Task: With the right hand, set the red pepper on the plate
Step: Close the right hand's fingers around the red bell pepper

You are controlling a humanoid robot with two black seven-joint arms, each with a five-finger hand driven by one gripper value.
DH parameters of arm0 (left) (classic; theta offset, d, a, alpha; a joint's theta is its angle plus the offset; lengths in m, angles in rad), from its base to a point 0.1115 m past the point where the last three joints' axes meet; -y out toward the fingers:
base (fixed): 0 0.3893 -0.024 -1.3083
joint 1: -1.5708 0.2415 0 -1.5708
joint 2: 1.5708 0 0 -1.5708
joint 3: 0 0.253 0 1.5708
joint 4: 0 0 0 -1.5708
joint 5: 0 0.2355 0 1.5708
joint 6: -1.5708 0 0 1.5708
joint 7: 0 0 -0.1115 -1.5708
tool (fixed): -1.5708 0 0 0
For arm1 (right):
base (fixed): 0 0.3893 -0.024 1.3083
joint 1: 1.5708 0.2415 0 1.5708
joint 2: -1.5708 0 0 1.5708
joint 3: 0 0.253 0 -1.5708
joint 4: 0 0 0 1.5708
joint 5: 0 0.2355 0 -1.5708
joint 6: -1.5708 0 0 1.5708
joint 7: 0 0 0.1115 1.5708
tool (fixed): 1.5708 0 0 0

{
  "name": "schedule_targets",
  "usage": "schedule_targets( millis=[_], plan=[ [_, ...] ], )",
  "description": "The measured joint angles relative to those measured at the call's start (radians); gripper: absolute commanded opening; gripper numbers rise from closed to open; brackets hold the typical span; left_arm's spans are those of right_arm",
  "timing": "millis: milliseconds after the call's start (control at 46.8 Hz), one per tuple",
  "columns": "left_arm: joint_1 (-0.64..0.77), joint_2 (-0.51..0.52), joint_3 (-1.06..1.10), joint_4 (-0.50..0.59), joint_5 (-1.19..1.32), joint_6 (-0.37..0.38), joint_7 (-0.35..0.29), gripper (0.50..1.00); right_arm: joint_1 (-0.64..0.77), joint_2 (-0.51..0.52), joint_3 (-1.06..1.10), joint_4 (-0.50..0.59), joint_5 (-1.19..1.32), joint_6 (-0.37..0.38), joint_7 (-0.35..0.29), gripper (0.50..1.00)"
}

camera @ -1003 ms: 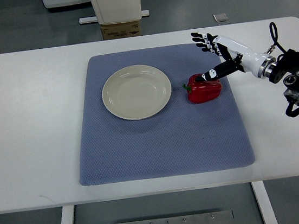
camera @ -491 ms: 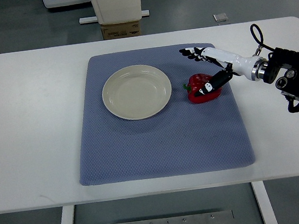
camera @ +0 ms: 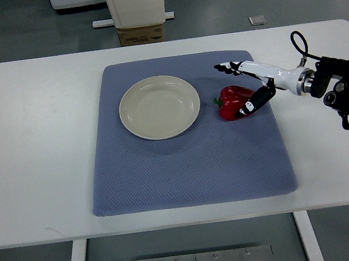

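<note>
A red pepper with a green stem lies on the blue mat, just right of the cream plate. The plate holds nothing. My right hand reaches in from the right edge and straddles the pepper. Its fingers are spread past the far side, and the black-tipped thumb rests at the near right side. The hand is open around the pepper, not closed on it. The left arm does not show.
The mat sits on a white table. A cardboard box and a white stand are on the floor beyond the far edge. A black cable loops over my right wrist.
My right hand has moved left and lower, from above and right of the pepper to straddling it, thumb sliding down to its near side. The pepper has stayed in place.
</note>
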Motion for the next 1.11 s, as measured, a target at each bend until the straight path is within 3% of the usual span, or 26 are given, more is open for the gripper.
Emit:
schedule_targets(
  millis=[363, 1110],
  plan=[
    [-0.001, 0.000, 0.000, 0.000, 0.000, 0.000, 0.000, 1.000, 0.021, 0.000, -0.069, -0.064, -0.008, -0.001, 0.013, 1.000],
    [0.000, 0.000, 0.000, 0.000, 0.000, 0.000, 0.000, 1.000, 0.029, 0.009, -0.078, -0.062, -0.006, -0.001, 0.023, 0.985]
  ],
)
